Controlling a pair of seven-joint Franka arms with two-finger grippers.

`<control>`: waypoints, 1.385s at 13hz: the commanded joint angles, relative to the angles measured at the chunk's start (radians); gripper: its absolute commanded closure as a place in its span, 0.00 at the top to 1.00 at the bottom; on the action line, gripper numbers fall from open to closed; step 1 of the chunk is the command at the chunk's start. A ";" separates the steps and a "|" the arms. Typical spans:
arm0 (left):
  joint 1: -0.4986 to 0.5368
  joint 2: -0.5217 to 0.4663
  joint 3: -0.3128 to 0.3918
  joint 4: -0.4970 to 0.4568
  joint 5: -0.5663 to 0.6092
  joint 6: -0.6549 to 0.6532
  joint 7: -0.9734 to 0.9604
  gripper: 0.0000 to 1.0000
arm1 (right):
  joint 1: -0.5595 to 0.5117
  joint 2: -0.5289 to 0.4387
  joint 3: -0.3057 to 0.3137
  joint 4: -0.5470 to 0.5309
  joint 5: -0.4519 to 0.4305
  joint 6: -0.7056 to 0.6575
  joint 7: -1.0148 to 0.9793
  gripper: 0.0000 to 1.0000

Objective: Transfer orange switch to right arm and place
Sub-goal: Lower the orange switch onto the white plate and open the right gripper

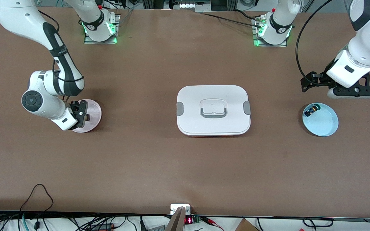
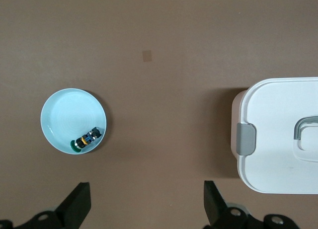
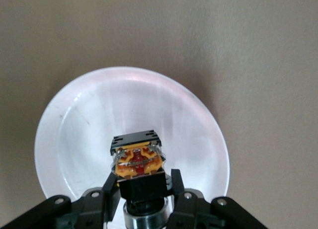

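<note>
Right wrist view shows me the right gripper [image 3: 144, 189] clamped on the orange switch [image 3: 137, 162], tan-orange block facing the camera, held between both fingers [image 3: 110, 187] over the pink plate [image 3: 74, 119]. My left gripper [image 2: 146, 204] waits with jaws spread wide above the table beside the blue dish [image 2: 64, 114], where a green-capped switch [image 2: 85, 139] lies.

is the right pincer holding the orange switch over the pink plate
Yes, the right pincer is shut on the orange switch above the pink plate.
</note>
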 commanded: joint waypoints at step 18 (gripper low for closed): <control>-0.015 -0.023 0.023 0.020 -0.003 -0.052 0.032 1.00 | 0.023 -0.069 0.074 0.221 0.021 -0.475 0.763 1.00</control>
